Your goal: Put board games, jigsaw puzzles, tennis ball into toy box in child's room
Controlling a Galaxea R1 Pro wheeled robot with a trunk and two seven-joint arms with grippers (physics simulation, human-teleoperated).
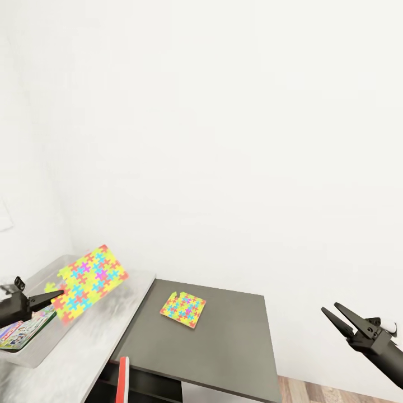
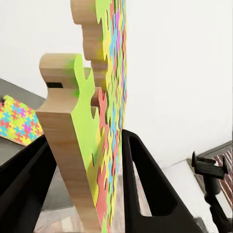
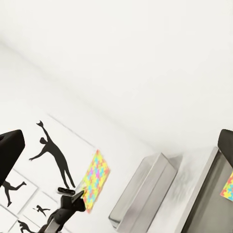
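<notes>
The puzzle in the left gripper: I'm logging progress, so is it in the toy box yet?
Not yet. The puzzle is held tilted above the toy box by the left gripper.

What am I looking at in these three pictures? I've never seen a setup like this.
It is a simulated two-armed robot. The large picture comes from its head camera, looking down over a desk; the other two come from cameras on each wrist. The left gripper has its fingers closed on a colourful jigsaw puzzle, holding it tilted in the air above the light grey toy box. A board game already lies in that box. A second jigsaw puzzle lies flat on the dark grey desk top. The right gripper is open and empty, off to the side.
</notes>
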